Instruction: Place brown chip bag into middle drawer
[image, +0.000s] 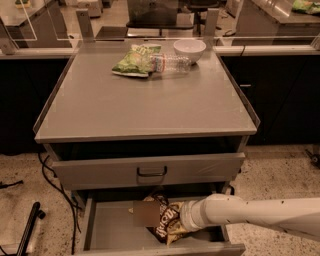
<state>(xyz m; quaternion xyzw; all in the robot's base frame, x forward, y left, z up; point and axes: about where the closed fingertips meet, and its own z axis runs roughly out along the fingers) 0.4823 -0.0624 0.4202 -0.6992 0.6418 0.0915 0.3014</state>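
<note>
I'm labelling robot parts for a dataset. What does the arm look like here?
The arm is a thick, smooth white tube with a few small dark specks, ending in a ringed white collar. No cables show. The gripper sits in the open drawer against the bag, mostly hidden.

A speckled terrazzo floor (280, 170) meets dark counter cabinets (285, 100), with glass partitions (45, 20) behind.
</note>
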